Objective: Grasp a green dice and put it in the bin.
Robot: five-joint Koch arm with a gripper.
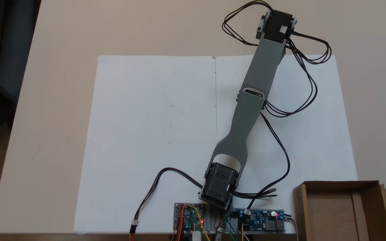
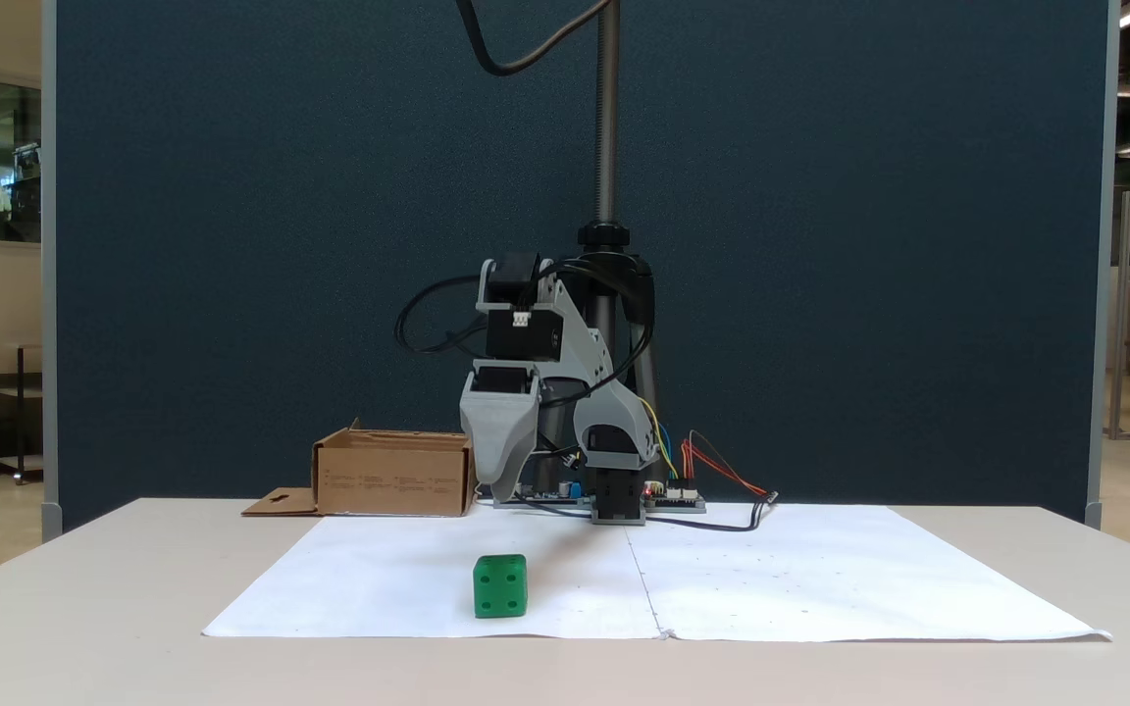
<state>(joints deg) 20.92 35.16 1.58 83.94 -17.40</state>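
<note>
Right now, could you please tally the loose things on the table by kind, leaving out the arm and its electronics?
Green dice: 1
Cardboard box: 1
White paper sheets: 2, side by side
Total: 4

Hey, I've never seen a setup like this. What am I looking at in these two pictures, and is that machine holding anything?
It is a hobby robot arm, standing at the edge of the table beside its circuit boards. One camera looks straight down on it; the other looks level across the table toward it. At the arm's end hangs its claw, pointing down; whether it is open I cannot tell. White paper covers its middle. On the paper, in the level view, sits a green dice, apart from the claw and nearer the camera. A brown cardboard box, the bin, stands beside the arm's base. The dice is not held.
</note>
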